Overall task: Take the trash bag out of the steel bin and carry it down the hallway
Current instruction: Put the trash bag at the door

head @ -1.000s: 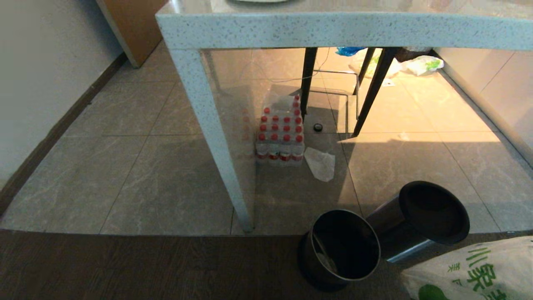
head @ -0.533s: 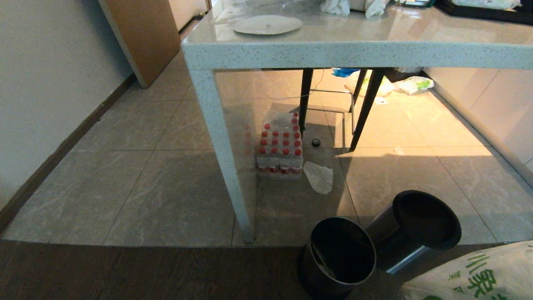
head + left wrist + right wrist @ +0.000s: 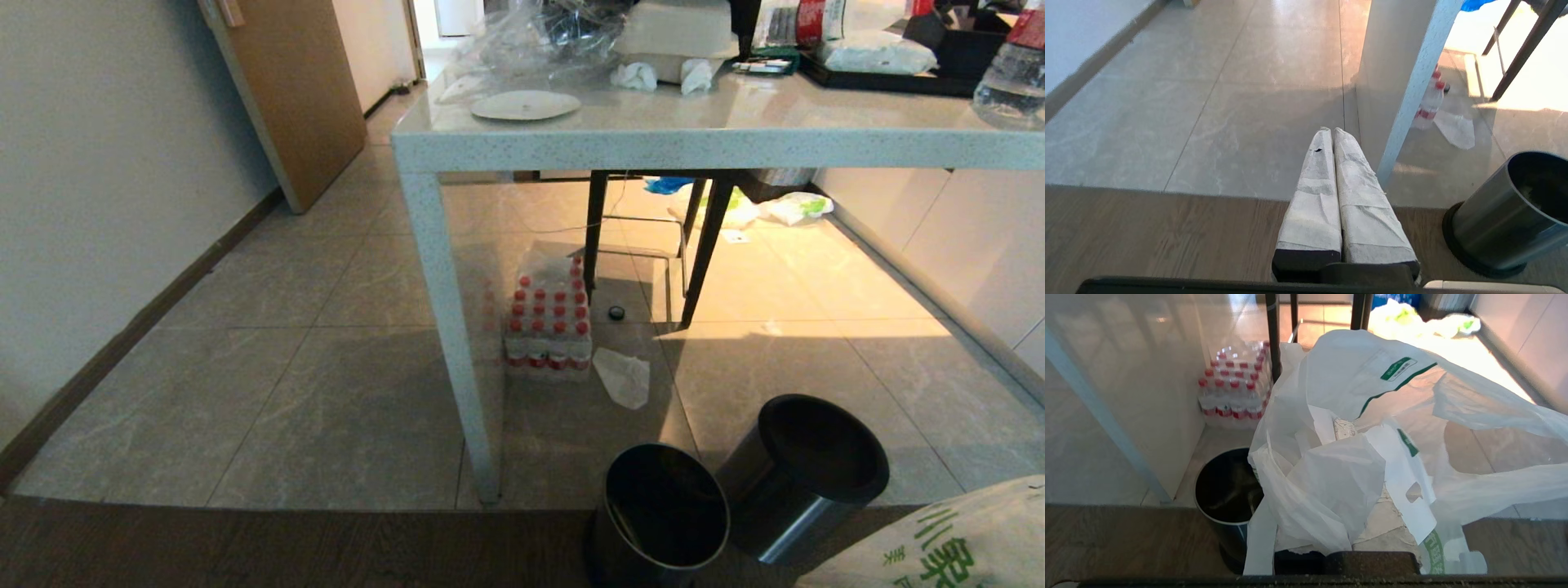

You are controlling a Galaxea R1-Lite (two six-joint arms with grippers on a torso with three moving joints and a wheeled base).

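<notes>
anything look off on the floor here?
Yes. A second steel bin stands beside the upright steel bin, and a crumpled white bag lies loose by the bottle pack under the table.

Trash bag (image 3: 1339, 428), crinkled white plastic with green print, out of the steel bin (image 3: 657, 514), which stands upright, dark inside, on the floor beside it.

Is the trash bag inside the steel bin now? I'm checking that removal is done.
No, the trash bag hangs outside, above the dark-mouthed steel bin.
</notes>
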